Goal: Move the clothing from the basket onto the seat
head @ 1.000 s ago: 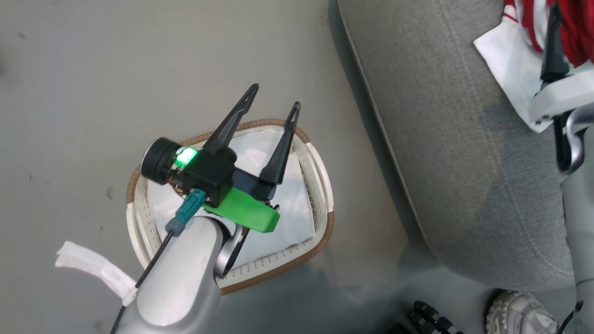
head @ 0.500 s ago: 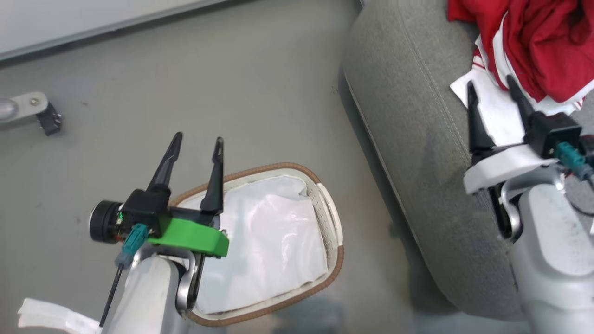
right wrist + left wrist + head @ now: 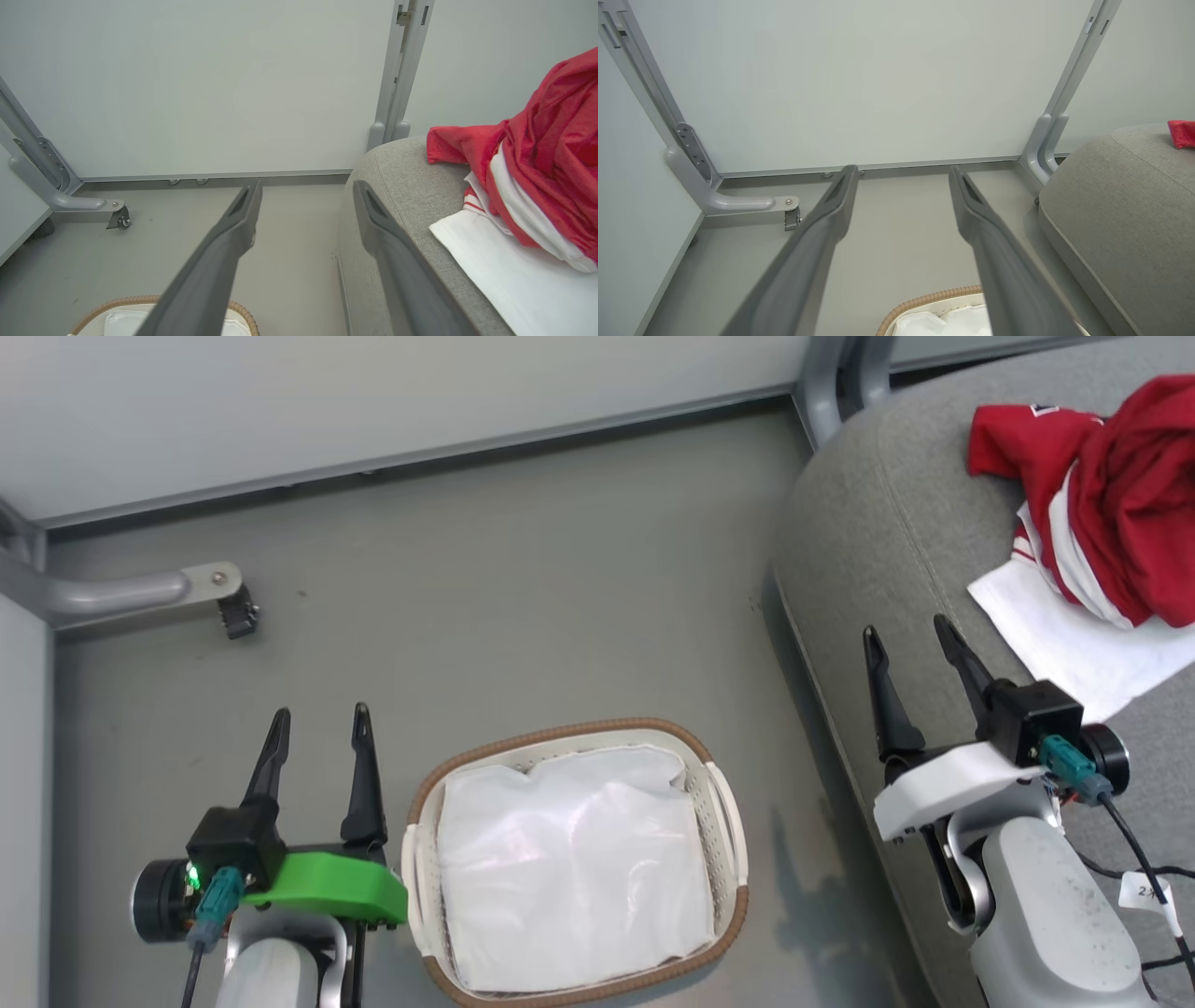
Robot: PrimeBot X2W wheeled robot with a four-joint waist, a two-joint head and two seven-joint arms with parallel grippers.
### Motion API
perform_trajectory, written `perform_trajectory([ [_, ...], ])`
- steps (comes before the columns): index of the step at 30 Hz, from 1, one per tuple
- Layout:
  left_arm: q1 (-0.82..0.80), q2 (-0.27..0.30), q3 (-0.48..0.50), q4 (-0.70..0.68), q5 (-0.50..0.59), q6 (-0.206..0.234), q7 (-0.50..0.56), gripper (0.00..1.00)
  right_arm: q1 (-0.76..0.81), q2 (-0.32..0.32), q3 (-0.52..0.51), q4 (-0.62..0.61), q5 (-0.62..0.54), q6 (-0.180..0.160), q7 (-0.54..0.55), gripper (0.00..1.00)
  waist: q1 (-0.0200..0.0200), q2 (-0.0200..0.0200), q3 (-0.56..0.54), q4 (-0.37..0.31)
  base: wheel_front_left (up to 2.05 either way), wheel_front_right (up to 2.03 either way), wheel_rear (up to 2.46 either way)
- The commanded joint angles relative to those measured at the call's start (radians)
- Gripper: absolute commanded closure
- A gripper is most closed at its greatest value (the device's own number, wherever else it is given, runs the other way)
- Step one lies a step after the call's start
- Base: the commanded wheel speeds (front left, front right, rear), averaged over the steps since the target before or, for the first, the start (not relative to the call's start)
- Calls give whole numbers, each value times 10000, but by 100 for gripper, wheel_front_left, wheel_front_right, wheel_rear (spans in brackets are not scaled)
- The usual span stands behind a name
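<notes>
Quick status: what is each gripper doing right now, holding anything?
Left gripper: open, holding nothing, beside the basket.
Right gripper: open, holding nothing, by the seat edge.

In my head view the grey floor (image 3: 523, 597) carries the basket (image 3: 560, 730) at six o'clock; the seat (image 3: 887, 551) at two o'clock bears the heaped clothing (image 3: 1130, 504).
</notes>
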Motion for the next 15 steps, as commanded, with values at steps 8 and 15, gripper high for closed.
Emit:
perform_trajectory([
  [8, 887, 7, 604, 107, 4, -85, 8, 0, 822, 7, 88, 62, -83, -11, -2, 0, 1, 0, -1052, 658, 0, 0, 0],
  [15, 1412, 7, 849, 103, -56, -171, 8, 0, 1435, 23, 154, 65, -43, -11, -2, 0, 1, 0, -1540, 693, 0, 0, 0],
])
